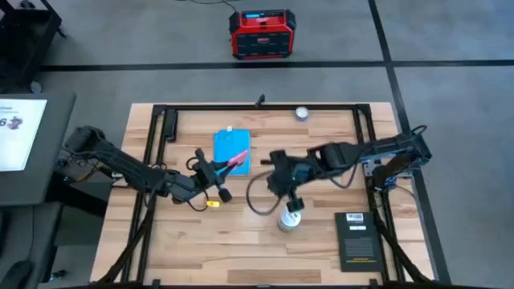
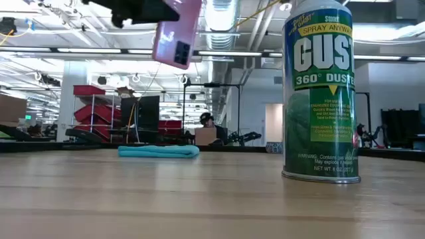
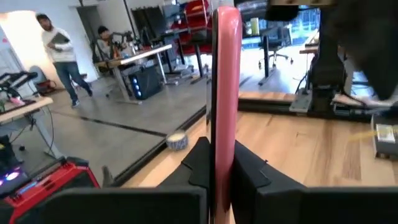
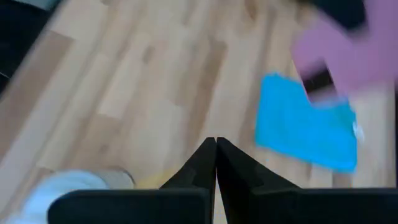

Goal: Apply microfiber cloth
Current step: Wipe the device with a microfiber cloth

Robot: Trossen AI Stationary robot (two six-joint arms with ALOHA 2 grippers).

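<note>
From the high view, the microfiber cloth (image 1: 231, 151) lies flat on the table (image 1: 241, 249). The left gripper (image 1: 215, 170) grips the pink phone (image 1: 236, 161) above the cloth's edge. From the right wrist view, the right gripper (image 4: 216, 144) is closed and empty, near the cloth.

I see a grey concrete floor (image 1: 337, 32) crossed by dark lines around the light wooden counter (image 1: 241, 241). A red and black box (image 1: 261, 34) sits on the floor beyond it. Behind, long ceiling lights (image 2: 86, 50) glow over red shelving (image 2: 93, 109), desks (image 3: 134, 59), and two people (image 3: 59, 46).
</note>
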